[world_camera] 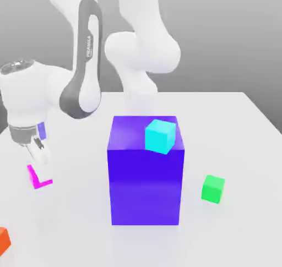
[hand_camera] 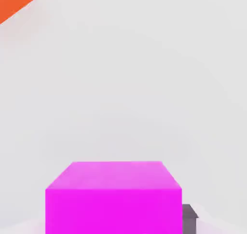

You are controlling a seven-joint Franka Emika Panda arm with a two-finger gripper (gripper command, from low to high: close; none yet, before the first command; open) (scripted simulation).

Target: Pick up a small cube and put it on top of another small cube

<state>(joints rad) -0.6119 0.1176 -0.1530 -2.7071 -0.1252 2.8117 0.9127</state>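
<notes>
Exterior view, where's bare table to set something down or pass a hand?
Bare table lies around the green cube and in front of the purple block. It is crowded at the exterior view's left: gripper, magenta cube, orange cube.

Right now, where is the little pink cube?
The pink cube is held in the gripper at the exterior view's left, left of the big purple block.

magenta cube point(world_camera: 38, 178) in gripper, green cube point(world_camera: 212, 189) apart
</notes>
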